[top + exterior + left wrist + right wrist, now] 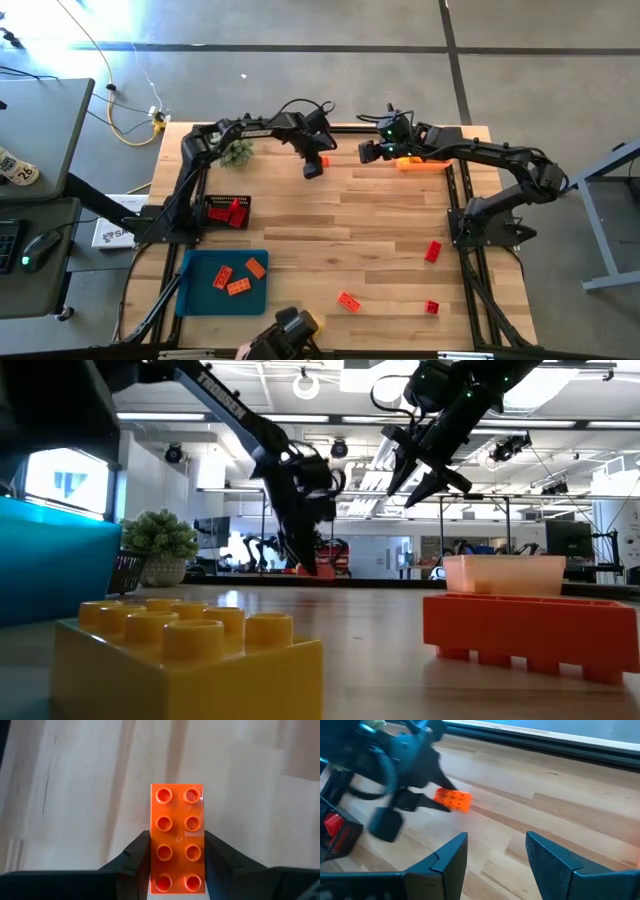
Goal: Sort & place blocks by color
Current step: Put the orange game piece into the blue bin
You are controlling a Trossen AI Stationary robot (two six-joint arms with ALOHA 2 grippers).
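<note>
Left claw (318,160) sits at about twelve o'clock on the table (380,230), its two dark fingers (135,860) pressed against the long sides of an orange eight-stud block (177,837) that is held just above the wood; the left wrist view shows the block pinched between them, studs facing up. The right wrist view shows the same block (452,800) at the tip of that claw, low over the boards. Right claw (372,152) hangs just beside it, toward one o'clock, raised above the table with its fingers (445,857) apart and nothing between them.

By size, the table itself comes first: pale wood planks inside a dark frame. Next is the blue tray (195,290) at about seven o'clock, carrying three orange blocks (238,280). A black bin (228,211) at nine o'clock holds red blocks (230,213). An orange container (422,164) lies at one o'clock, beside the right arm. A green spiky plant ball (237,152) stands at eleven o'clock.

Loose blocks lie on the half of the table between four and six o'clock: a red one (432,251) at four, another red one (431,307) at five, and an orange one (348,301) at six. In the low view a yellow block (185,650) and an orange-red block (530,625) stand close to the camera.

No writing on the blocks or trays can be read; a white box (112,232) off the table's nine o'clock edge bears letters too small to make out.
</note>
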